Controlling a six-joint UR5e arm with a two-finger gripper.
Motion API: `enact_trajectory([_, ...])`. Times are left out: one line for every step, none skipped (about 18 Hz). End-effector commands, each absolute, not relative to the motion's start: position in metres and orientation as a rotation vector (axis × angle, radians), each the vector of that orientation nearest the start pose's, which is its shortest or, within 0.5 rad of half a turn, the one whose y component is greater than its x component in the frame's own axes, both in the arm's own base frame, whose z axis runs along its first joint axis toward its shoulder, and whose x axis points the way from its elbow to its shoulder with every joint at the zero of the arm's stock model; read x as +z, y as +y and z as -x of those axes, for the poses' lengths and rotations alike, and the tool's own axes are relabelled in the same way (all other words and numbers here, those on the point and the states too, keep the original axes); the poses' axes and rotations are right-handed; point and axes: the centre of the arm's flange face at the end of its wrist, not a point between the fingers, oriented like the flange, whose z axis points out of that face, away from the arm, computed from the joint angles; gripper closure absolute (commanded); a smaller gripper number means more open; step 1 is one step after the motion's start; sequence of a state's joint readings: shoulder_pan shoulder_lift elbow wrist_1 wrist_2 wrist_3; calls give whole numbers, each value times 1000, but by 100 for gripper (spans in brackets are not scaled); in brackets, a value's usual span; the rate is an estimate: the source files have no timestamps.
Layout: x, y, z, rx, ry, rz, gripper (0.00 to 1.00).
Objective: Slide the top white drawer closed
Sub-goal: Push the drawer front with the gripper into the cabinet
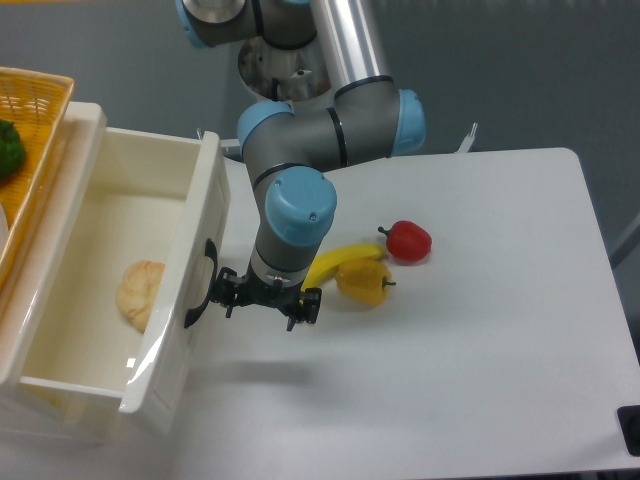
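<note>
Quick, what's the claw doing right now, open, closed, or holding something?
Claw: held against the black handle of the top white drawer; it grips nothing I can see, and it is open.

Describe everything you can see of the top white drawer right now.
The top white drawer is a deep, glossy cream-white box, plastic by its look, pulled well out and open. A curved black handle sits on its front panel. A pale bread-like lump lies inside. The gripper sits against the front panel by the handle.
</note>
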State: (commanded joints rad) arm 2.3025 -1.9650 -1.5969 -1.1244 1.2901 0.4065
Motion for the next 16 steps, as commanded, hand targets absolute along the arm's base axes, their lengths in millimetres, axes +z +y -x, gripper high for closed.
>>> enact_trajectory([302,571,297,-332,-472,2911,0])
enact_trajectory([302,571,297,-335,-473,2913,0])
enact_trajectory([301,571,296,-339,-474,2915,0])
enact_trajectory([304,571,296,-340,-471,2907,0])
enact_trajectory([306,571,295,-344,-470,2903,0])
enact_trajectory([309,571,294,-345,-468,2897,0])
enact_trajectory([310,570,293,-349,-468,2895,0])
enact_trajectory([310,570,293,-352,-468,2895,0])
enact_trajectory([311,570,293,-352,-467,2893,0])
enact_trajectory([311,570,292,-360,-466,2889,0])
enact_trajectory([312,570,291,-365,-465,2884,0])
enact_trajectory([312,570,289,-366,-461,2885,0])
enact_trajectory([312,571,287,-368,-459,2886,0])
enact_trajectory([312,573,284,-371,-452,2887,0])
enact_trajectory([313,572,284,-369,-452,2886,0])
enact_trajectory([312,573,283,-371,-450,2888,0])
